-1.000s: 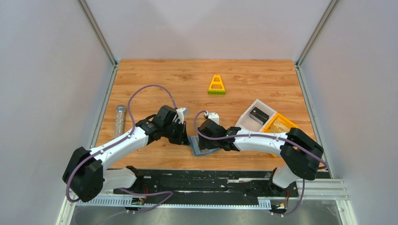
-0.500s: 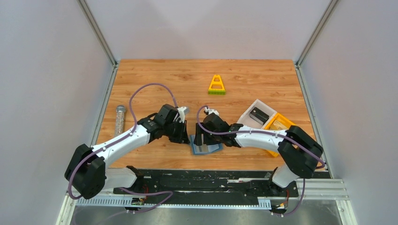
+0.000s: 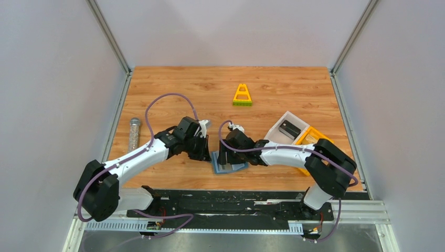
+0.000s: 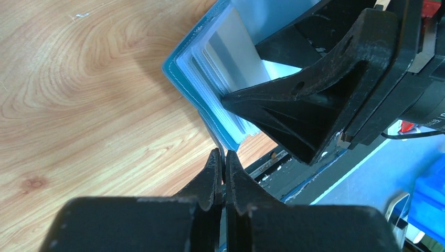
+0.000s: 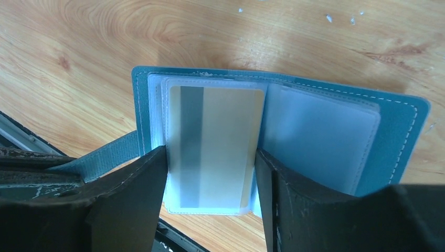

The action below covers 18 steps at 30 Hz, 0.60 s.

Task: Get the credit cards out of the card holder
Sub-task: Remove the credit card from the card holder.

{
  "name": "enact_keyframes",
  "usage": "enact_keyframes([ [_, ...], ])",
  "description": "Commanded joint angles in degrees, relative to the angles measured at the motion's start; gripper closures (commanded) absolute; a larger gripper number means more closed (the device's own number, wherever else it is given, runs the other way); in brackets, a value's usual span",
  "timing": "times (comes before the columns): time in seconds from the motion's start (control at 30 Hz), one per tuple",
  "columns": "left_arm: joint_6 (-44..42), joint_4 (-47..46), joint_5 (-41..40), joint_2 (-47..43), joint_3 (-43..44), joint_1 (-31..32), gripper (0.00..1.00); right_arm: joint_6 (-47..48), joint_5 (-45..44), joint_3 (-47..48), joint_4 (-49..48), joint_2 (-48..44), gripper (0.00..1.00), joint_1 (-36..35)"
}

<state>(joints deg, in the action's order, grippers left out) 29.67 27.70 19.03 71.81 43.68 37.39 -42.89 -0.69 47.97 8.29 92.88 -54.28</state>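
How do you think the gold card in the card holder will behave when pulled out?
The gold card looks flat and straight-edged, so probably stiff. Its clear sleeve may cling or let it slip. The thin card holder could drag along, though the left gripper seems to pinch its tab.

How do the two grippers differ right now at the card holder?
The left gripper is shut, pinching the thin tab of the card holder; the right gripper is open. The left gripper sits beside the holder; the right gripper's fingers straddle the gold credit card inside it. Both are down at the opened holder.
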Motion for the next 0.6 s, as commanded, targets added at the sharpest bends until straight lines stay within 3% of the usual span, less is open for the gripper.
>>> enact_keyframes([
  [0.0,-1.14,-0.36,0.24,-0.29,3.31,-0.2,1.0,-0.45,-5.25,-1.11,2.6,-1.69,0.37,0.01],
  [0.57,-1.17,0.34,-1.91,-0.22,2.99,-0.21,1.0,0.03,-7.32,-1.7,4.33,-3.85,0.32,0.03],
])
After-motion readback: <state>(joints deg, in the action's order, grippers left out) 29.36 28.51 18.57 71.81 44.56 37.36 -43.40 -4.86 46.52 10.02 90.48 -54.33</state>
